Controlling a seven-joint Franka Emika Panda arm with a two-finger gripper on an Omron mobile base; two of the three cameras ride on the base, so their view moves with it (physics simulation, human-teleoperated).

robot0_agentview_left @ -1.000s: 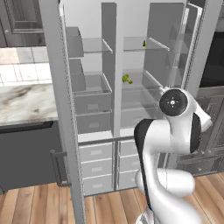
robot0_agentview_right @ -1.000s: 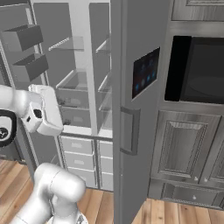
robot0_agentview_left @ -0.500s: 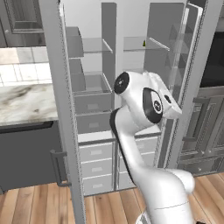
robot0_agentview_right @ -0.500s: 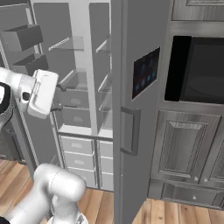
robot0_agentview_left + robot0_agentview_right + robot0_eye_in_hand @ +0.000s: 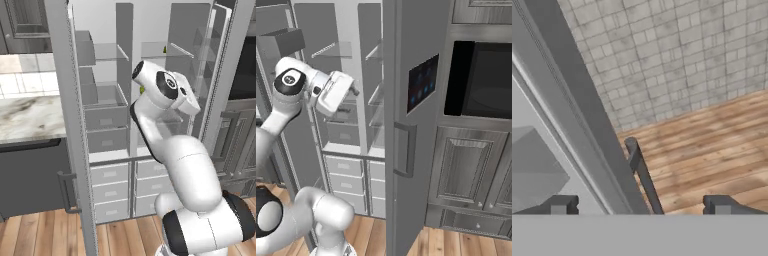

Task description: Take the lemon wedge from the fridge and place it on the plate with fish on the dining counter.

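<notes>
Since a second ago your arm has swung up and across, from low at the right of the fridge (image 5: 150,60) to chest height in front of its open middle, and the hand has turned toward the right-hand door. The base has not driven; cabinets and counter sit where they were.

Your gripper (image 5: 639,205) is spread wide with nothing between the tips. In the hand view the two dark fingertips (image 5: 559,205) stand far apart at the bottom, and between them you see the edge of a grey fridge door (image 5: 577,125) with its bar handle (image 5: 643,177), and beyond it wooden floor (image 5: 712,150) and a tiled wall (image 5: 677,55).

In the left base view the hand (image 5: 186,102) sits just ahead of the fridge's middle shelves, at the level of the glass shelf (image 5: 102,95) on the left side. A small yellow-green speck shows right beside the arm's upper joint, on a middle shelf; that looks like a green vegetable (image 5: 142,89), though it is too small to be sure. Another tiny dark item (image 5: 164,50) sits on the upper right shelf.

The marble worktop (image 5: 27,117) lies to the left of the fridge. In the right base view the hand (image 5: 336,92) is beside the open right door, whose dispenser panel (image 5: 422,82) faces you.
</notes>
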